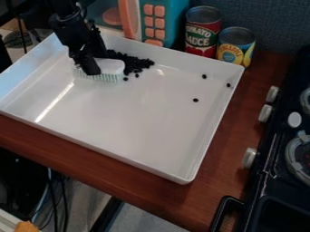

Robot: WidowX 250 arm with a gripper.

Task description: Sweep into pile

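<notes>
Grasping the white brush (111,66), the black gripper (91,67) is seen over the white tray (121,162), hung down from the arm, which is brought in from the top edge of the view. The brush is gripped near its left end, and its white back is left exposed to the right of the gripper. Its pale green bristles are pointed down towards the tray floor; whether the floor is touched by them cannot quite be made out from this angle.

Just beyond the brush and to the right of the gripper, the pile of black beans (134,62) is gathered, crowded close to the brush and thinned out towards its right end. A couple of beans are dropped just off the brush's right end, on the near side of the pile. Well to the right of the gripper, three more beans (196,100) are scattered apart from one another inside the tray.

Beyond the tray, to the right of the gripper, a red-labelled can (203,35) and a yellow-labelled can (236,47) are stood upright side by side, with a teal toy microwave (167,14) placed to their left. Farthest right of the gripper, a black toy stove (260,183) is set beside the wooden counter (227,136).
</notes>
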